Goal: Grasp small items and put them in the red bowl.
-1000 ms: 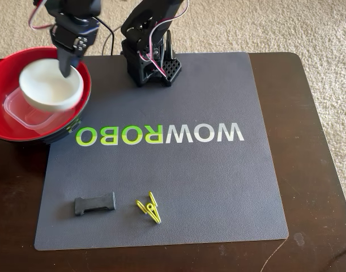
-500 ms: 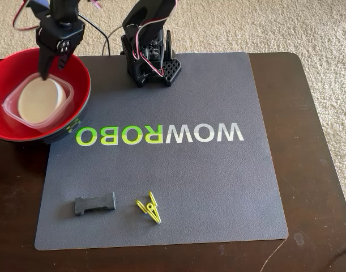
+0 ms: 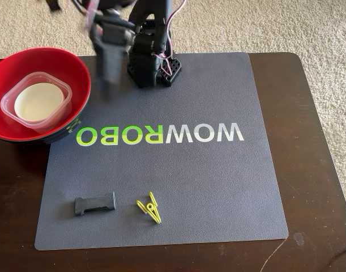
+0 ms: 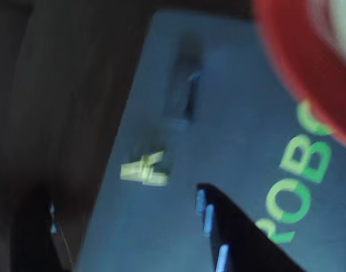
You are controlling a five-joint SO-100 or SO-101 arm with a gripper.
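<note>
Beside the red bowl (image 3: 76, 73), just to its right in the fixed view, the pincer (image 3: 109, 76) is hanging blurred above the grey WOWROBO mat (image 3: 218, 187), near the arm's black base (image 3: 153, 65). Its fingers are smeared in that view; in the wrist view the two dark fingers (image 4: 240, 238) are showing at the lower edge with a clear stretch of mat between them, so the pincer (image 4: 133, 249) is standing wide and carrying nothing.

Left of the pincer in the fixed view, the red bowl is sitting on the dark wooden table (image 3: 308, 141), overlapping the mat's far left corner. Inside it the clear square plastic tub (image 3: 11, 99) is resting, and the small round white bowl (image 3: 39, 102) is lying within that tub.

Well apart from the pincer, toward the mat's near edge, the black plastic buckle piece (image 3: 95, 204) is lying flat, with the yellow-green clip (image 3: 149, 208) just to its right, the two not touching. In the wrist view the clip (image 4: 143, 169) is appearing ahead of the fingers, the buckle (image 4: 183, 90) farther on as a dark blur, and the bowl's red rim (image 4: 297, 73) is filling the upper right corner.
</note>
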